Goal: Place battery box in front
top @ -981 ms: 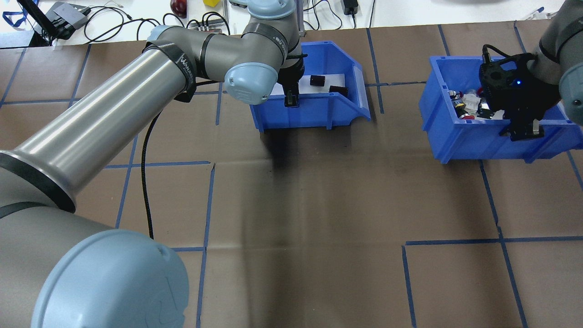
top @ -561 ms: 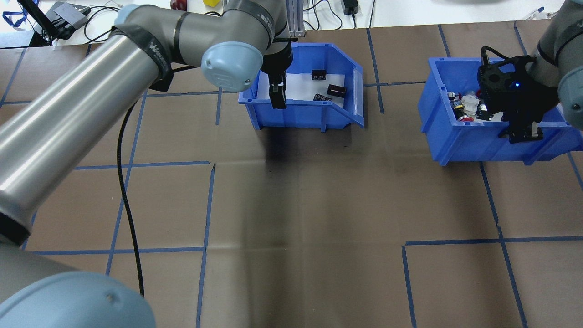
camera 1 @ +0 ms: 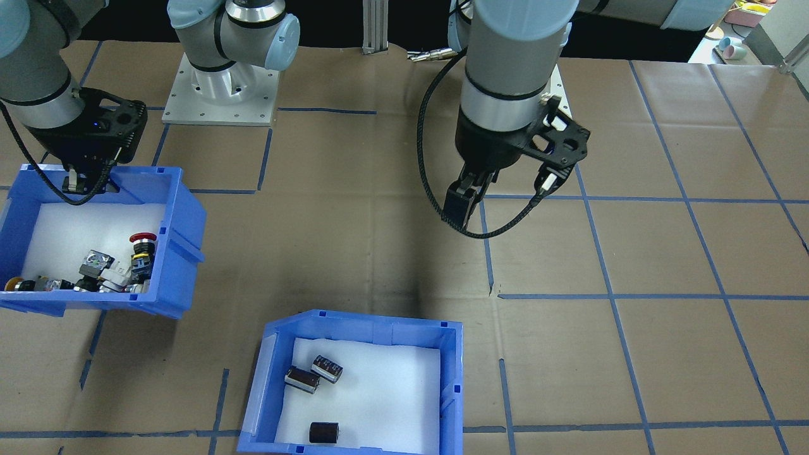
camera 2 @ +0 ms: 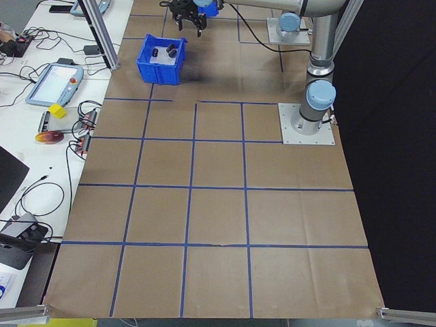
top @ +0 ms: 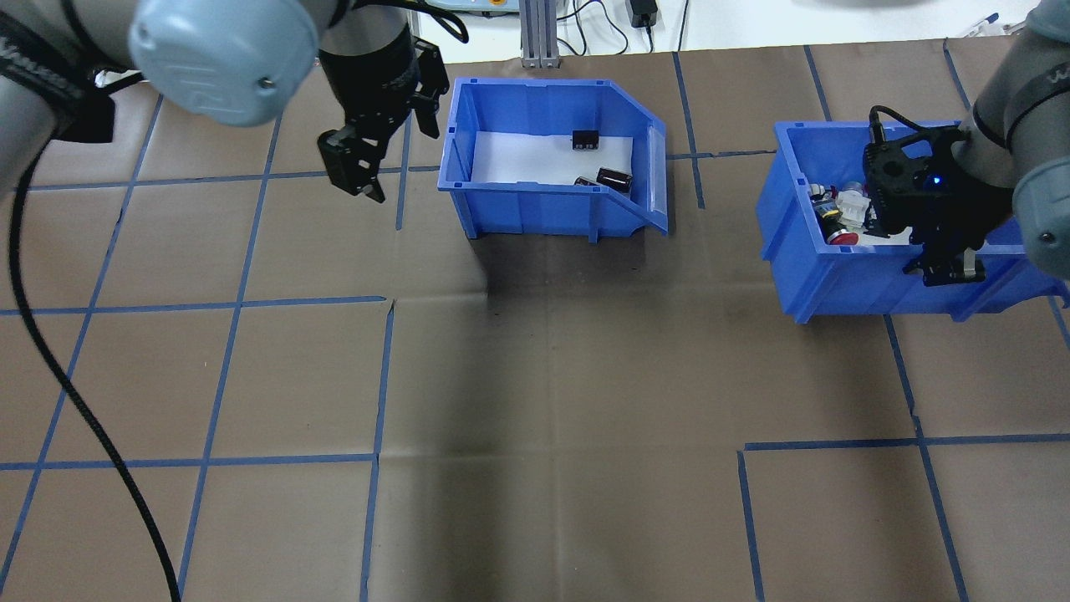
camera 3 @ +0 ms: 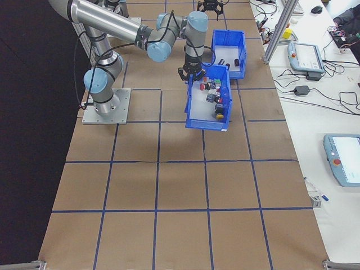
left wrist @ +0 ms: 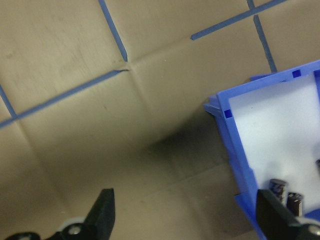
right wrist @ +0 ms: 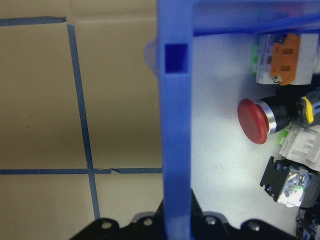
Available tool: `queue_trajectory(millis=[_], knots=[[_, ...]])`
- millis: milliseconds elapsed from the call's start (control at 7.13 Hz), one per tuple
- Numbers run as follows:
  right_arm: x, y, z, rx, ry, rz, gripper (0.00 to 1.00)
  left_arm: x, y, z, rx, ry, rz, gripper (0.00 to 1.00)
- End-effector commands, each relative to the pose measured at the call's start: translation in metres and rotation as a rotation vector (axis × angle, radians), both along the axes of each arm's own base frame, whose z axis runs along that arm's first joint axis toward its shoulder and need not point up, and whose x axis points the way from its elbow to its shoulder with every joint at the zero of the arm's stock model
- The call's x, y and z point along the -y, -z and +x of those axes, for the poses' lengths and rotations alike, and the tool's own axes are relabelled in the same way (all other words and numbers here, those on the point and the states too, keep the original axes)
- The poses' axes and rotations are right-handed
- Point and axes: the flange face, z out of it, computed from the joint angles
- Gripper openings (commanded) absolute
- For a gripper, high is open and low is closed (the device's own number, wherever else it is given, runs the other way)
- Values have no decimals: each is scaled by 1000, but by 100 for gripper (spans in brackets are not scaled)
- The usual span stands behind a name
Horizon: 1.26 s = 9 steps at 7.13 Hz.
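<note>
Since the earlier overhead picture my left gripper (top: 355,171) had let go of the near wall of the battery box (top: 535,213) and swung away to its left side, and the box no longer sat tilted in my grasp but rested flat on the tabletop (top: 535,393). My left fingers stood apart with nothing between them, hanging above bare brown paper just beside the box's closed end; my left wrist camera showed both dark fingertips (left wrist: 105,210) spread at the bottom of the frame, with a corner of the box at the right. The box stood near the far edge of the tabletop, about midway along it, its sloped cut-away end turned toward my right arm. On its white lining lay three short dark cylinders (camera 1: 313,373), two close together near the cut-away end and one apart by the far wall.

My right gripper (top: 949,267) was clamped on the near wall of the second blue bin (top: 836,276), toward the right end of the tabletop; my right wrist camera showed that blue wall running straight down between my fingers. That bin appeared tipped, its near side raised. Inside it lay a red push-button (right wrist: 255,121) and other switches (camera 1: 101,268) on white lining.
</note>
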Motion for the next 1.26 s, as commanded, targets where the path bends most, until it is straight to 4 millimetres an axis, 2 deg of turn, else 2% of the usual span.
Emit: queue_trajectory(millis=[0,140,280,421,561,701,841,1121], knots=[[-31,17,50,-3,22,15,5,-51,-45,52,-1,255,70,98],[-48,27,72,-5,40,25,5,-75,-56,54,-12,449,76,99],[-63,32,96,-9,46,25,5,-98,-58,54,-29,723,79,99],[-76,33,134,-16,51,0,5,-122,-57,62,-28,934,77,99],[-93,35,176,-19,61,-27,6,-136,-57,69,-37,1065,62,99],[-110,37,212,-19,62,-44,6,-135,-55,73,-94,1147,9,99],[-122,42,242,-15,51,-62,6,-123,-46,81,-118,1120,16,99],[-145,66,307,6,-7,-109,6,-116,-38,85,-115,1109,10,99]])
